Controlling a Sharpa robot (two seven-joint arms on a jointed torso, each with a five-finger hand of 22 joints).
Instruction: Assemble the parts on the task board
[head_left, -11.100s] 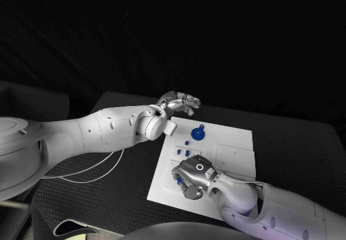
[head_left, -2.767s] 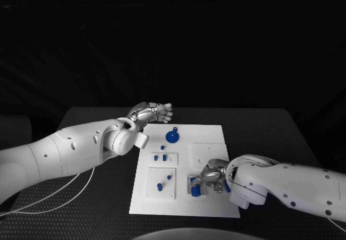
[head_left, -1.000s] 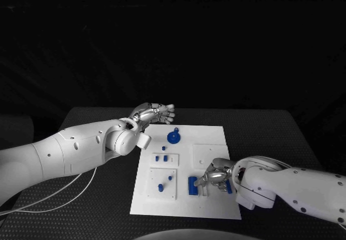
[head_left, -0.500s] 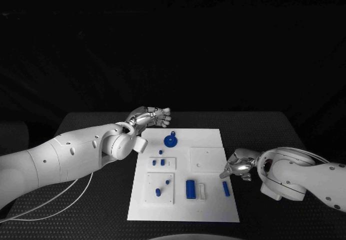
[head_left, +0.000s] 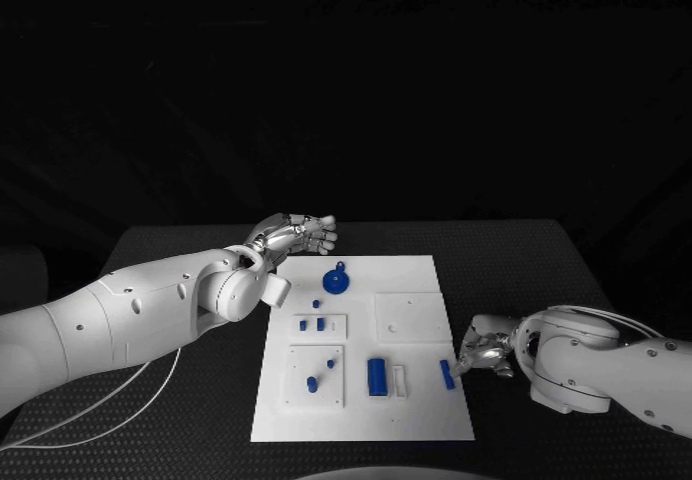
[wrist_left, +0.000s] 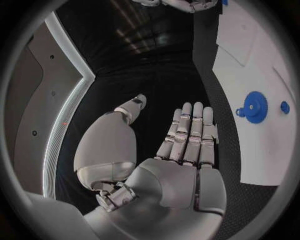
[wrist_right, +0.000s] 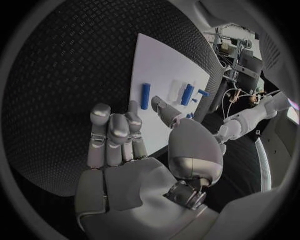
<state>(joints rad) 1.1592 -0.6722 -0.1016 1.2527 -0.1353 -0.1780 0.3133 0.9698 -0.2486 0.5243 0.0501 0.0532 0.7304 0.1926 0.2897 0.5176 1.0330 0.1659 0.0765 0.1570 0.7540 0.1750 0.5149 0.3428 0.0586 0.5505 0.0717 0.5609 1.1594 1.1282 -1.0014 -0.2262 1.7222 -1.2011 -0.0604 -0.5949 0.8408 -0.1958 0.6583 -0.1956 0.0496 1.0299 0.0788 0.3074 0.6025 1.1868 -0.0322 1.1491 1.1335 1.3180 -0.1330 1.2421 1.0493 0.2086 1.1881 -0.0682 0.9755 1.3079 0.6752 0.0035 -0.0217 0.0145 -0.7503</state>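
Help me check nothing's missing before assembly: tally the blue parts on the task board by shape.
round toothed wheel: 1
long bars: 2
small pegs: 5
Total: 8 blue parts on the task board

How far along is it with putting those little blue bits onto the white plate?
Some way in. Several blue parts sit on the task board, including a gear. Both the left hand and right hand hold nothing. A loose-looking bar may remain.
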